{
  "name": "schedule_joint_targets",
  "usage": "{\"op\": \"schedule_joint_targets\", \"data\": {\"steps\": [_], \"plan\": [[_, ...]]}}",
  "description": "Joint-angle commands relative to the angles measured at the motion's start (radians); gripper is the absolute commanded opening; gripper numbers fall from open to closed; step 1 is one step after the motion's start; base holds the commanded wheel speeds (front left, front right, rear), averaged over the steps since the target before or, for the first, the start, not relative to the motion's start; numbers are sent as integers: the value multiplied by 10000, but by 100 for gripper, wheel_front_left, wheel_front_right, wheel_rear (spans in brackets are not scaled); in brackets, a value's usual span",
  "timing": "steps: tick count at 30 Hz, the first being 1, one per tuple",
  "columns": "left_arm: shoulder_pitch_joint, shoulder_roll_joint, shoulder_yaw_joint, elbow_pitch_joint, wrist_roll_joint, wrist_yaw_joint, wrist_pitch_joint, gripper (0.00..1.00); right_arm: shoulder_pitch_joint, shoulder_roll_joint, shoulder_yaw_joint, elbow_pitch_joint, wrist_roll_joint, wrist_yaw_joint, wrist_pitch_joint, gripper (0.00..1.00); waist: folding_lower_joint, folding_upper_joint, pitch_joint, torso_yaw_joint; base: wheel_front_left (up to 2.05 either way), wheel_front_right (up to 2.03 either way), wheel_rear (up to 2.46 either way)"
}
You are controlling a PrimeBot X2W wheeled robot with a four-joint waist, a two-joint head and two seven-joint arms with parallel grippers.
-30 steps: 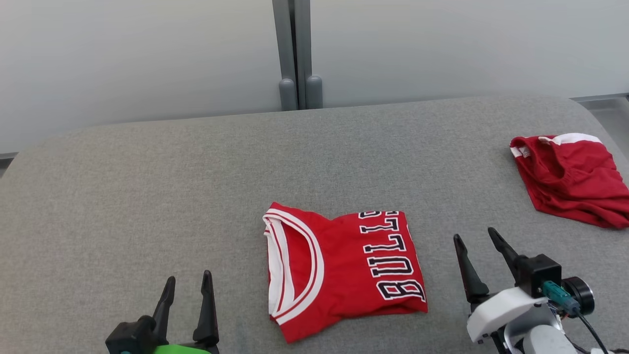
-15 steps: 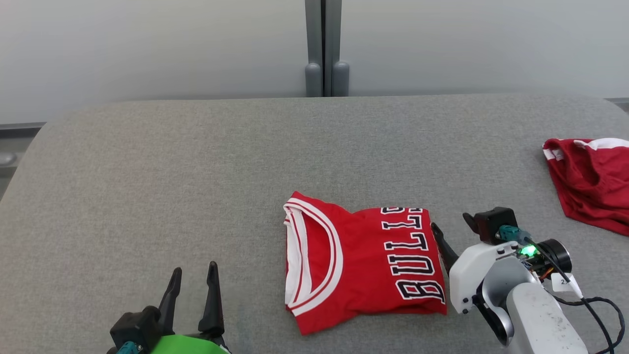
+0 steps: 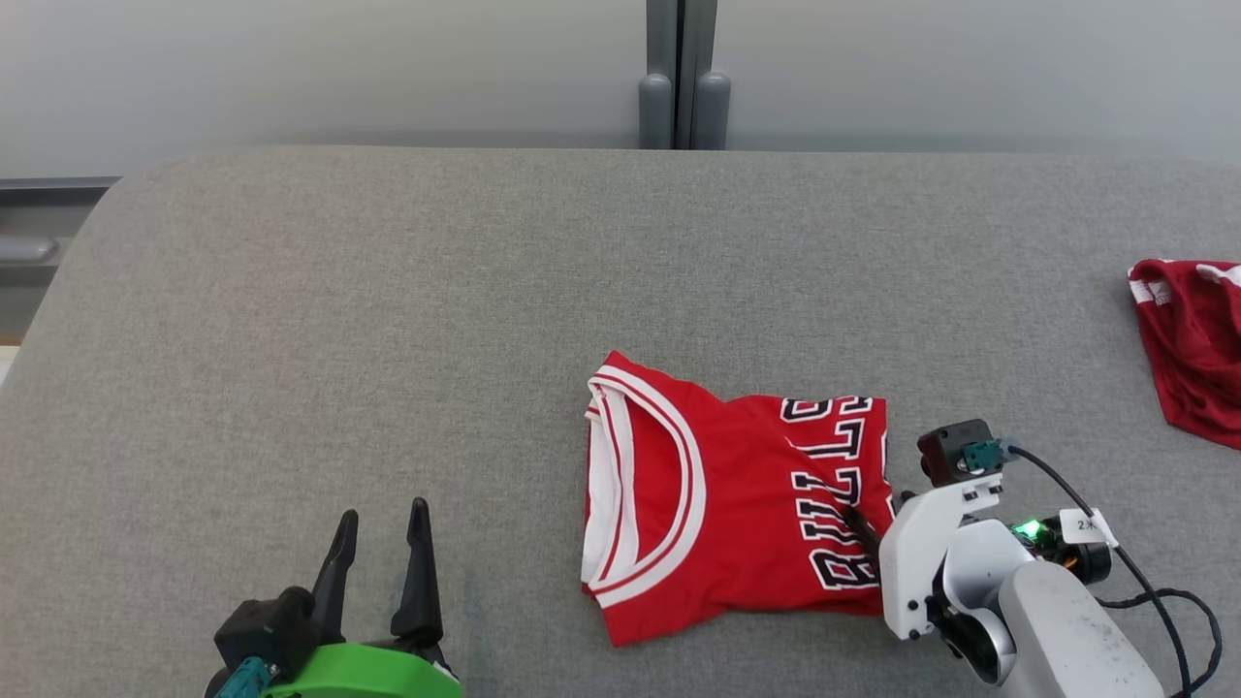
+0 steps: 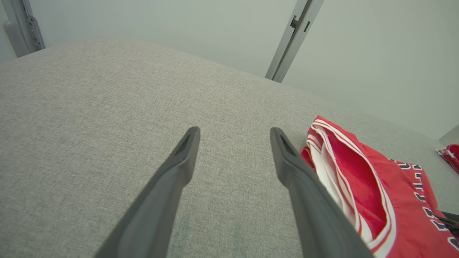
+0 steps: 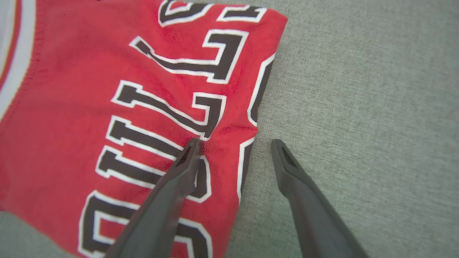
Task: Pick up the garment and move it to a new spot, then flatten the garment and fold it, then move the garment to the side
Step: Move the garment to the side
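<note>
1. Bulls jersey [image 3: 717, 504]: red, folded to a rough rectangle, lying flat on the grey fabric-covered table [image 3: 388, 291], right of centre and toward the near edge. Its white-trimmed neck opening faces the robot's left and the black "BULLS" lettering runs along its right side.
2. In the head view the last letters are clear of the right arm's white wrist housing. In the right wrist view the jersey runs off the top, left and bottom of the frame.
3. Right gripper [image 5: 235, 143]: fingers spread apart, holding nothing, straddling the jersey's right folded edge. One finger lies over the lettering, the other over bare table. I cannot tell whether the tips touch the cloth.
4. In the head view a single dark fingertip [image 3: 858, 522] pokes out over the letters.
5. Left gripper [image 3: 384, 512]: fingers apart and empty, near the table's front edge, well apart from the jersey.
6. Second red garment [image 3: 1188, 339]: crumpled at the far right, with white trim, cut off by the frame edge, so its type is unclear.
</note>
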Motion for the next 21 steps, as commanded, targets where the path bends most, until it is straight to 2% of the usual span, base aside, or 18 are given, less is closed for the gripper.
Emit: {"op": "schedule_joint_targets", "data": {"steps": [1, 4, 5, 6, 8, 9, 10, 15, 21], "plan": [[-194, 15, -7, -22, -33, 44, -30, 100, -102, -48, 141, 107, 200, -13, 143, 100, 0, 0, 46, -11, 0, 0, 0], [-216, 15, -14, -41, -28, 61, -30, 100, -284, -107, 396, 199, 503, -13, 244, 100, 0, 0, 105, -49, 0, 0, 0], [-217, 15, -18, -47, -28, 62, -30, 100, -348, -131, 478, 216, 550, -11, 217, 93, 0, 0, 120, -64, 0, 0, 0], [-220, 15, -24, -52, -25, 59, -30, 100, -440, -170, 572, 222, 555, -13, 113, 57, 0, 0, 140, -94, 0, 0, 0], [-238, 15, -21, -74, -20, 49, -30, 100, -612, -194, 676, 226, 604, -13, -61, 27, 0, 0, 182, -194, 0, 0, 0], [-254, 15, -20, -94, -13, 55, -30, 100, -699, -218, 693, 234, 600, -13, -159, 7, 0, 0, 201, -258, 0, 0, 0], [-270, 15, -7, -129, 3, 63, -30, 100, -811, -263, 732, 248, 559, -13, -293, 0, 0, 0, 231, -354, 0, 0, 0], [-401, 15, 33, -296, 91, 47, -30, 100, -1364, -472, 631, 310, 344, -14, -874, 0, 0, 0, 446, -1001, 0, 0, 0], [-613, 16, 51, -513, 262, -7, -30, 100, -2011, -999, 315, 284, 64, -14, -1188, 0, 0, 0, 824, -2119, 0, 0, 0]]}}
